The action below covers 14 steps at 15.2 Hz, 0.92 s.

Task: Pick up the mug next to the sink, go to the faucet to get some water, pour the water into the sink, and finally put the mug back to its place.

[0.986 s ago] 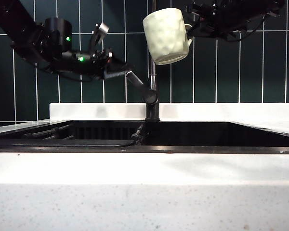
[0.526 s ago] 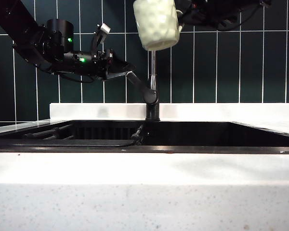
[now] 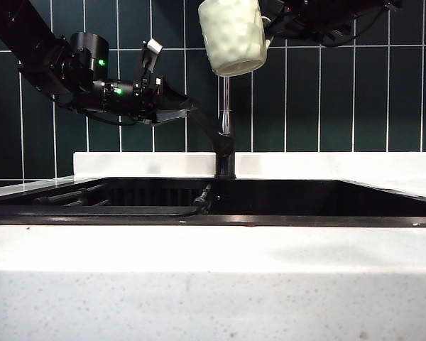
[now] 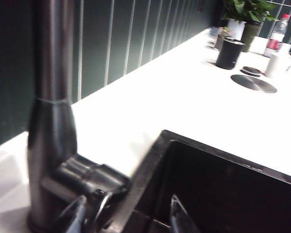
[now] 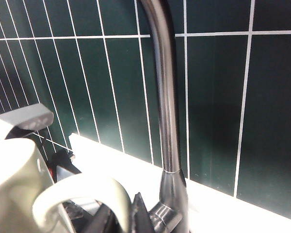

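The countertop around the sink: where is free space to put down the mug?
The countertop in front of the sink is bare. Crowded: at the faucet, with the open left gripper and the mug in the right gripper.

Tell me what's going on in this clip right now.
The right gripper, shut on the handle, holds the mug high over the sink, in front of the faucet pipe near the top of the exterior view. The left gripper, jaws open, sits at the faucet's lever handle without clamping it. No water is visibly running.
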Motion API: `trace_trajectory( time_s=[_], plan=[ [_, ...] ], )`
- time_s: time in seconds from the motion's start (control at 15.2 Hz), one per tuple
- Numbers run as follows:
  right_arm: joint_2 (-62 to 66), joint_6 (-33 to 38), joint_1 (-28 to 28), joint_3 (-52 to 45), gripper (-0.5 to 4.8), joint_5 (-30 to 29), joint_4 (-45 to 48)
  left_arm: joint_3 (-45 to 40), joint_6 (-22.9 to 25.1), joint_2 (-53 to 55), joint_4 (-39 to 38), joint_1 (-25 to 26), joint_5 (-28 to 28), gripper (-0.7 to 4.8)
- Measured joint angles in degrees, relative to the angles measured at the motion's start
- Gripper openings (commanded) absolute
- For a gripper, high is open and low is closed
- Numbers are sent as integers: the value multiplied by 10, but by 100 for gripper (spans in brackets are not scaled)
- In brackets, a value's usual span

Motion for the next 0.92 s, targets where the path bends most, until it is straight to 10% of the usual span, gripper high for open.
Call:
trace_trajectory(
  time_s=[0.92],
  plan=[
    [0,0,0,0,-1,0,-3,0,50,0,-33,-5,-90,214]
  ],
)
